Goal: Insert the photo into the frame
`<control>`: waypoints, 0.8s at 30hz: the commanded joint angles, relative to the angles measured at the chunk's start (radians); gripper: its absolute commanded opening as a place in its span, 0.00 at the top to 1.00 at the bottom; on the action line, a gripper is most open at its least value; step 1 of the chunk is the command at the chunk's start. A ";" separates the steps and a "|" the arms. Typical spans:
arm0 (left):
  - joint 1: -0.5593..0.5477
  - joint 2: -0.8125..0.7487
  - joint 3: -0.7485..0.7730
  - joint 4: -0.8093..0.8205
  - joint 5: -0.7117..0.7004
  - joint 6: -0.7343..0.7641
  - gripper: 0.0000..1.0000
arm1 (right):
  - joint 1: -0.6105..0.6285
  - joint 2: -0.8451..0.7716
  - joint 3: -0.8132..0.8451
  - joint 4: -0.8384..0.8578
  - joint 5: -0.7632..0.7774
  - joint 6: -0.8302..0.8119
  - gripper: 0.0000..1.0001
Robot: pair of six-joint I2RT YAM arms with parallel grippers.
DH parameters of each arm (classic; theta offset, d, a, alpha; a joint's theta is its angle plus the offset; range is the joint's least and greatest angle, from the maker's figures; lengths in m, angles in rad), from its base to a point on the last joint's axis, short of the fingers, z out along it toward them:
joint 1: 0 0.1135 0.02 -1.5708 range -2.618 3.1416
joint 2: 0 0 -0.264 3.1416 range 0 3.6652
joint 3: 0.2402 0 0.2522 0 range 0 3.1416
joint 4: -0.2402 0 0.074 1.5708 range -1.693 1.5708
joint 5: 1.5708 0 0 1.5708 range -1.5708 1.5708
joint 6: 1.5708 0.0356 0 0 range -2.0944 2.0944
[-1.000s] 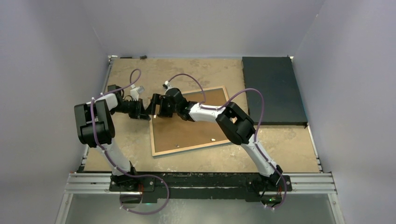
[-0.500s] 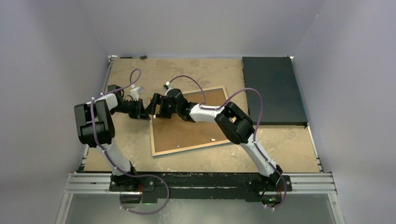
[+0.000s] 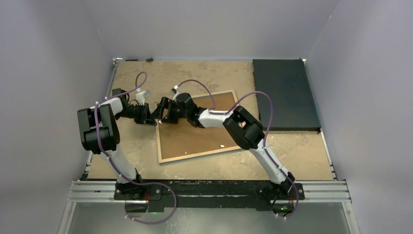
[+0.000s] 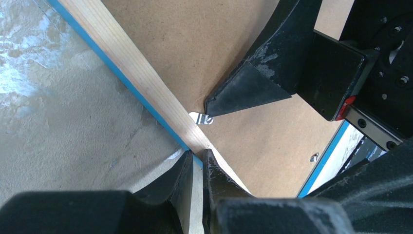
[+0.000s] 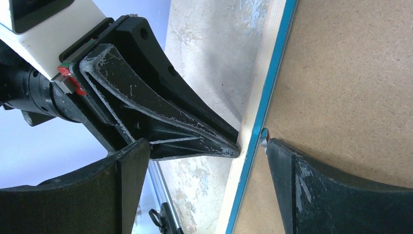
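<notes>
The frame (image 3: 199, 154) lies face-down at centre, backing board (image 3: 195, 136) seated, and the photo is unseen. The left gripper (image 4: 196, 161) clamps the frame's rim. The right gripper (image 3: 165, 112), fingers apart, touches a tab (image 4: 200, 118), so fastening likely remains.

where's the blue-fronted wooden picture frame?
Top view: frame face-down on tan table, left of the dark rectangular mat; left gripper pinches its left rim, open right gripper straddles that rim.

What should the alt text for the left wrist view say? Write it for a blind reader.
The left gripper, shut, sets its tips against the wooden, blue-edged rim of the frame lying face down. Just beyond, the right gripper's finger touches a small metal tab on the brown backing board.
</notes>
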 commanded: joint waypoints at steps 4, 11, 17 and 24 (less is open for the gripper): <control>-0.008 0.049 -0.031 0.019 -0.114 0.050 0.94 | -0.004 -0.013 -0.069 0.124 -0.126 -0.008 0.09; 0.000 0.050 -0.031 0.012 -0.115 0.052 0.94 | -0.047 -0.076 -0.147 0.254 -0.190 -0.202 0.09; 0.000 0.048 -0.025 0.008 -0.114 0.050 0.94 | -0.070 -0.022 0.005 0.071 -0.271 -0.389 0.21; 0.000 0.051 -0.016 0.002 -0.118 0.050 0.95 | -0.076 0.032 0.164 -0.172 -0.321 -0.628 0.20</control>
